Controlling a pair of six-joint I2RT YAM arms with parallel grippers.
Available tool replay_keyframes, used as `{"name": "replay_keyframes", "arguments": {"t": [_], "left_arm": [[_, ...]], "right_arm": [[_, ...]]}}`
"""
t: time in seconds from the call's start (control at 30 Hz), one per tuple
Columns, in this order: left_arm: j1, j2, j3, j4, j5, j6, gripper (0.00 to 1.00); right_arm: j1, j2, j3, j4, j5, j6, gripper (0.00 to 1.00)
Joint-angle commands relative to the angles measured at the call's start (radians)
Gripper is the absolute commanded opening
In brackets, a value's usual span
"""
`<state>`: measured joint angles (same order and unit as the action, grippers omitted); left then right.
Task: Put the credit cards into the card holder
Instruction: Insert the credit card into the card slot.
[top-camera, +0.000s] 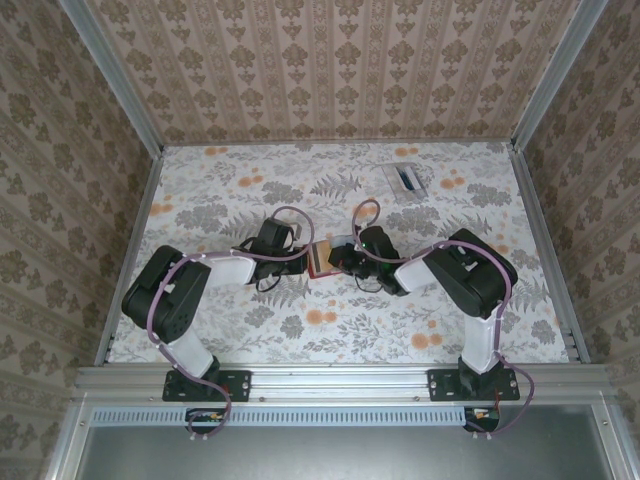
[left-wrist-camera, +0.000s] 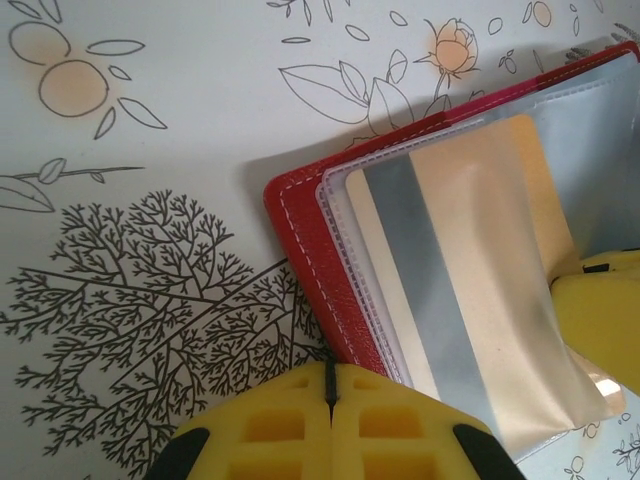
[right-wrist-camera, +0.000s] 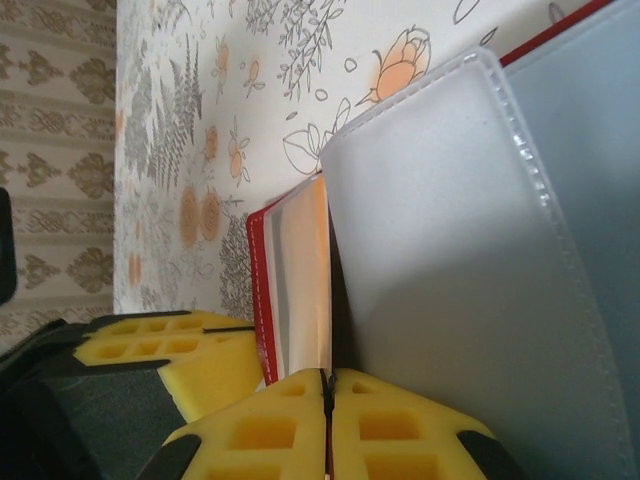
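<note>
Covering the work area, the floral-printed table (top-camera: 446, 322) carries both arms at its 6 o'clock edge. The left arm (top-camera: 190, 285) and the right arm (top-camera: 470, 275) both reach inward and meet near the table centre.

The left gripper (left-wrist-camera: 330, 378) sits at 9 o'clock of the card holder (top-camera: 320, 258). Its yellow pads are pressed together along a single seam. The red lower edge of the holder runs up against these pads. It cannot be determined whether any material is pinched between them.

The right gripper (right-wrist-camera: 327, 385) sits at 3 o'clock of the holder. Its pads are likewise closed against each other, and a pale page edge ends right at the seam. Whether that page is clamped cannot be determined.

The card holder lies open at the table centre, between the two grippers. Its red cover faces down and its clear sleeves (right-wrist-camera: 450, 250) are fanned upward.

One credit card (left-wrist-camera: 450, 270), cream with a grey stripe, is seated inside a clear sleeve.

A clear tray with a dark card in it lies flat on the table at 1 o'clock of the holder, well apart from it.
</note>
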<state>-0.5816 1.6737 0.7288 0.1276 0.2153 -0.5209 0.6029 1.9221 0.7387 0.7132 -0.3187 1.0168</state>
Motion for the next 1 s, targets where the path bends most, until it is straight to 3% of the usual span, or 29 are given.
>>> {"name": "replay_keyframes", "arguments": {"t": [0.0,0.2,0.67,0.97], "left_arm": [[-0.001,-0.035,0.000,-0.011,0.018,0.002,0.00],[0.002,-0.028,-0.004,-0.005,0.021,0.001,0.00],[0.018,-0.034,-0.008,-0.007,0.013,0.004,0.00],[0.032,-0.029,-0.004,-0.016,0.019,0.004,0.00]], "right_arm": [[0.023,-0.005,0.060,-0.239,-0.082,-0.133,0.09],[0.024,0.027,0.098,-0.272,-0.158,-0.167,0.09],[0.024,0.042,0.151,-0.331,-0.202,-0.194,0.14],[0.023,-0.050,0.162,-0.462,-0.108,-0.262,0.25]]}}
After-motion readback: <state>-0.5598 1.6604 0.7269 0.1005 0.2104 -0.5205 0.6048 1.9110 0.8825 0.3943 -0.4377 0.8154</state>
